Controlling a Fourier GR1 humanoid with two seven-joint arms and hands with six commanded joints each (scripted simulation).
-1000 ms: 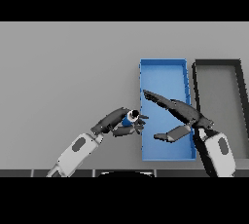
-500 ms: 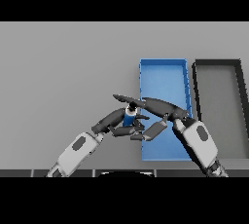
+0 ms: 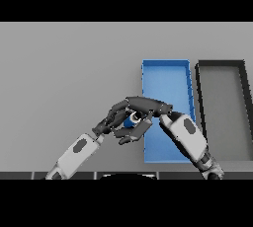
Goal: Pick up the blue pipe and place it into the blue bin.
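The blue pipe (image 3: 131,120) is held just above the table, a little left of the blue bin (image 3: 166,73). My left hand (image 3: 114,118) comes in from the lower left with its fingers curled round the pipe. My right hand (image 3: 148,106) reaches in from the lower right. Its fingers curl round the far side of the pipe and its thumb (image 3: 134,132) stretches under it. Most of the pipe is hidden between the two hands. The right forearm crosses the near half of the bin.
A black bin (image 3: 222,73) stands right beside the blue bin on its right side. Bare grey table spreads to the left and toward the back.
My right hand has swung left from over the blue bin until its fingers and thumb bracket the pipe. The left hand has kept hold of the pipe and hardly moved.
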